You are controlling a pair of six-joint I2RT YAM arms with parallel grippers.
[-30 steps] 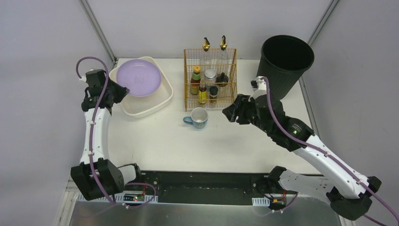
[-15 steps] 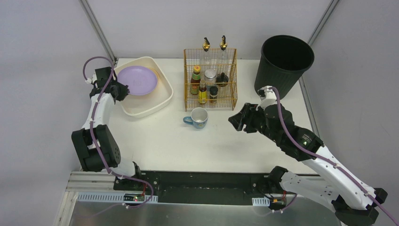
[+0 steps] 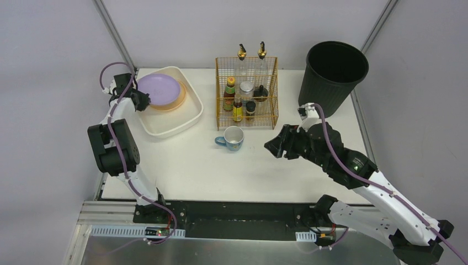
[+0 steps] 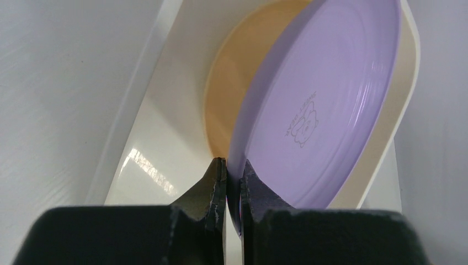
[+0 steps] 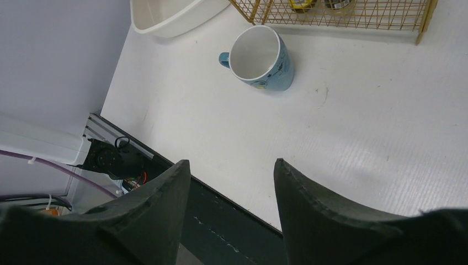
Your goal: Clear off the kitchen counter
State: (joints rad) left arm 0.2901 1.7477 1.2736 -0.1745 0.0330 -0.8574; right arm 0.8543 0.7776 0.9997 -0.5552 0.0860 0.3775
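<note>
The kitchen counter (image 3: 232,171) is a white tabletop with a black front rail. A blue mug (image 3: 234,138) stands upright on it in front of the wire rack; it also shows in the right wrist view (image 5: 264,56). My left gripper (image 3: 141,99) is shut on the rim of a purple plate (image 3: 160,89), holding it tilted inside the white basin (image 3: 185,118) over an orange plate (image 3: 172,102). In the left wrist view the jaws (image 4: 233,165) pinch the purple plate (image 4: 325,94) edge. My right gripper (image 3: 274,144) is open and empty, above the counter right of the mug.
A gold wire rack (image 3: 246,94) with several bottles and jars stands at the back middle. A black bin (image 3: 333,74) stands at the back right corner. The counter's front edge and black rail (image 5: 232,221) lie below the right gripper.
My left gripper has carried the purple plate lower and further into the basin, and the orange plate now shows beneath it. My right gripper has shifted slightly toward the counter's front edge.
</note>
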